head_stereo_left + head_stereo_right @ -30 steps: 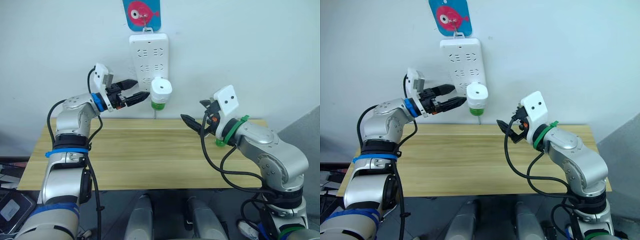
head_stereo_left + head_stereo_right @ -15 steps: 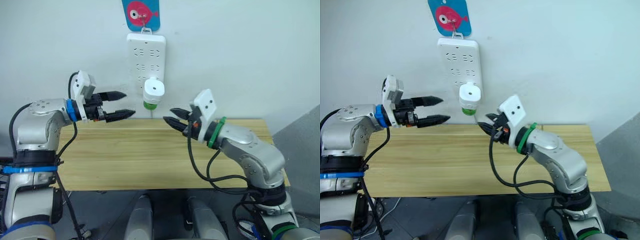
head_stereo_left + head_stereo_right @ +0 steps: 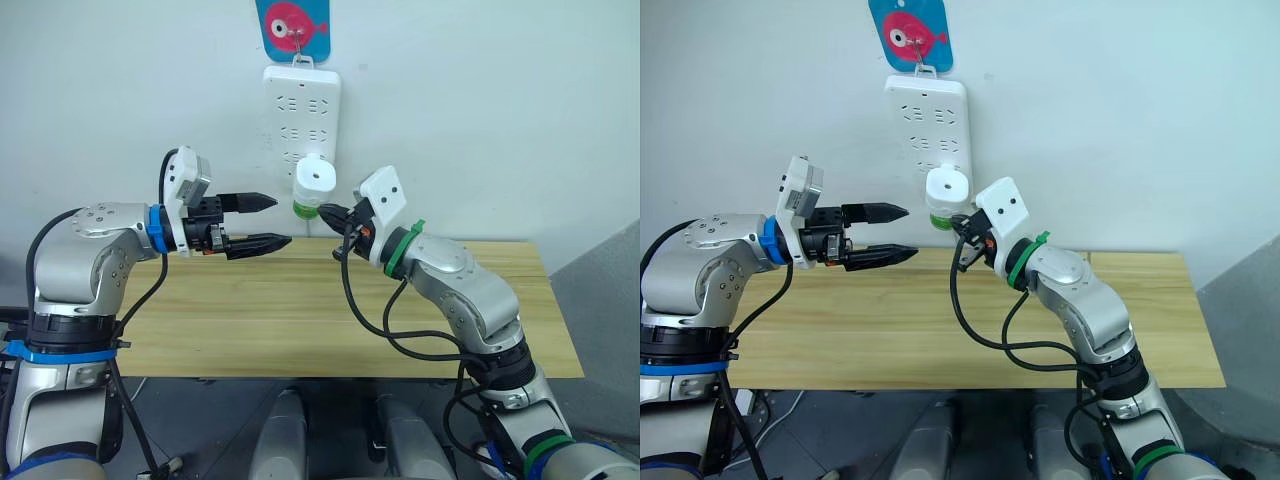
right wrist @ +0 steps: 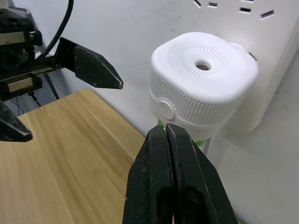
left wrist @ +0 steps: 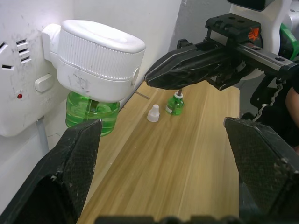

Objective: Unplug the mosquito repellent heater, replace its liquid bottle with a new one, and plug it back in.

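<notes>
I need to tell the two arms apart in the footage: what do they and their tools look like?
Both arms are silver with black cables. The left tool has two pointed black fingers, a blue wrist ring and a white camera block. The right tool is alike, with a green ring.
</notes>
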Robot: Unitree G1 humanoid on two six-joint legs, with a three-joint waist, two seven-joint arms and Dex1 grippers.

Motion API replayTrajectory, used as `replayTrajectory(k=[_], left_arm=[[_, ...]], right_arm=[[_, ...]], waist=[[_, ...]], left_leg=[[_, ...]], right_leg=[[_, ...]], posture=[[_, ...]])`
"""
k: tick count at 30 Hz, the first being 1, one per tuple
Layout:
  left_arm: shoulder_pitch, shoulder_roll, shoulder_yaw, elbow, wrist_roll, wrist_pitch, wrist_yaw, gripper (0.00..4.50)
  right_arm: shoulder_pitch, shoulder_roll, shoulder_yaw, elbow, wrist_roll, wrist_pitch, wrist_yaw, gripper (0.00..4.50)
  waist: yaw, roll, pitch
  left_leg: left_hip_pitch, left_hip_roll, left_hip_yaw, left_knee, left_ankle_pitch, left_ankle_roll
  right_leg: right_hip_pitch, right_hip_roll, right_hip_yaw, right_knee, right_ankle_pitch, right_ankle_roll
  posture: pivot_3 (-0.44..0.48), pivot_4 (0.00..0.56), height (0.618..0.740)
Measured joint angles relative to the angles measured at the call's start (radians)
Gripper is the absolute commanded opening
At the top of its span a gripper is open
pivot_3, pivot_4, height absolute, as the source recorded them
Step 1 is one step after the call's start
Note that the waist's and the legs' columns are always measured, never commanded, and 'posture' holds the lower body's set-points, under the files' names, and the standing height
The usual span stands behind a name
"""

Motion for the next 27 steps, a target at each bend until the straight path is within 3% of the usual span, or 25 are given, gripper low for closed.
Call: replayTrajectory(k=[27], left_arm=[[0.000,-0.008,-0.011,0.024,0.001,-0.013,0.001,4.50]], right_arm=[[-0.030,0.061,0.017,0.065,-0.044,-0.027,-0.011,0.05]], waist=[[0.000,0.000,0.000]], left_leg=[[0.000,0.000,0.000,0.000,0.000,0.000]], right_leg=[[0.000,0.000,0.000,0.000,0.000,0.000]], posture=[[0.255,0.220,0.740]])
